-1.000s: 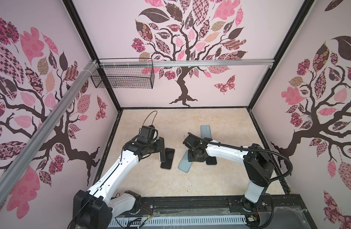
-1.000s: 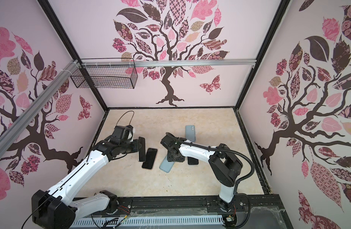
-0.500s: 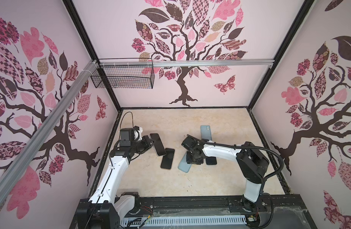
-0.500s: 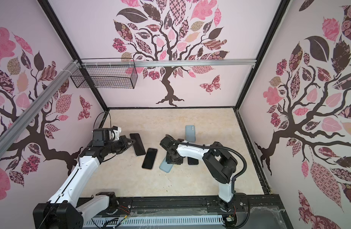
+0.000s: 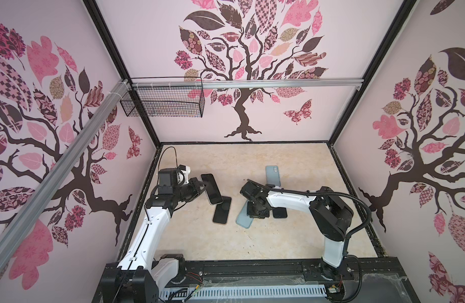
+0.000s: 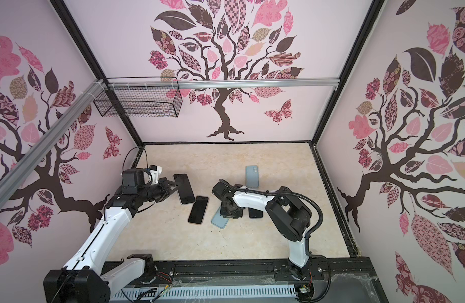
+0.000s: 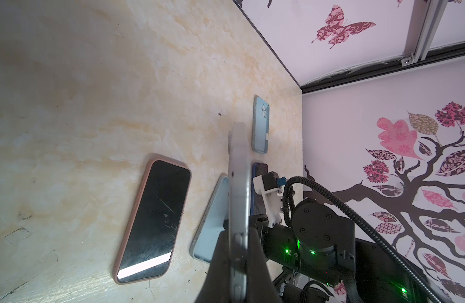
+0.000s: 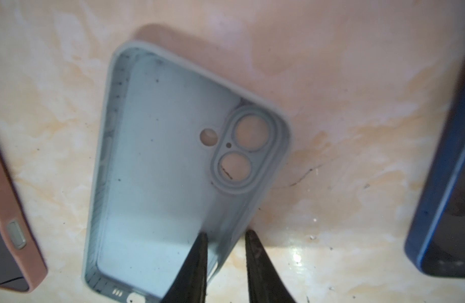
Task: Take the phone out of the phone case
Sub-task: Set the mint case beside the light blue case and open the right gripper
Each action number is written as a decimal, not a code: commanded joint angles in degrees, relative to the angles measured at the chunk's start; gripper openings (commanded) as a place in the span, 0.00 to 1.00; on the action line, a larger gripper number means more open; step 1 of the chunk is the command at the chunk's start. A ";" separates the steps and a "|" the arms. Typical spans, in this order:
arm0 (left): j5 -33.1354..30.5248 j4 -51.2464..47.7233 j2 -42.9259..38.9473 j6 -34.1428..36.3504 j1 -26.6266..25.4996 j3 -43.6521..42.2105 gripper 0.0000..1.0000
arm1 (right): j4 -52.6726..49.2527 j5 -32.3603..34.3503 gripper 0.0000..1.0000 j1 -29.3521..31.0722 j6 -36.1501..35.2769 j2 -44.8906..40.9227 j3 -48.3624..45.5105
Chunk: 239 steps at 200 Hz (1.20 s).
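Desk [image 5: 252,244]: beige marbled top, boxed in by pink tree-print walls.

Left tool [image 5: 200,187] is clamped on a dark-screened phone [image 5: 211,192] by 1 long side. The wrist view shows that phone [image 7: 238,196] edge-on, with a frosted grey rim, its faces pinched between the fingers [image 7: 221,262]. In both top views its near end overlaps the top corner of the pink-cased phone [image 5: 222,210]. The 2 do not touch.

Case [image 8: 158,183]: light blue, empty, lying open side up on the desk with the camera cut-outs showing desk through them. It sits between the pink-cased phone and the blue phone [image 8: 446,183].

Right tool [image 8: 226,233] points down over the case's end [image 5: 244,219]. Its jaws straddle 1 side wall, with 1 finger [image 8: 197,262] inside the case and 1 outside on the desk side. A gap shows at the wall. The wall is not pinched yet.

Light-blue phone [image 5: 273,175] lies back up, farther out, apart from the rest.
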 commanded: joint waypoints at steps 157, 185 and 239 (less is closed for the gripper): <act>-4.33 4.07 2.34 7.72 -13.76 -1.90 0.00 | -2.28 5.34 0.00 -9.40 -14.41 -2.22 5.30; -5.22 7.37 5.34 6.78 -16.92 -1.40 0.00 | -6.03 10.64 0.00 -11.56 -20.30 2.40 12.50; -7.25 11.66 12.77 5.40 -22.01 0.93 0.00 | -9.99 10.01 0.00 -17.54 -25.70 14.47 28.02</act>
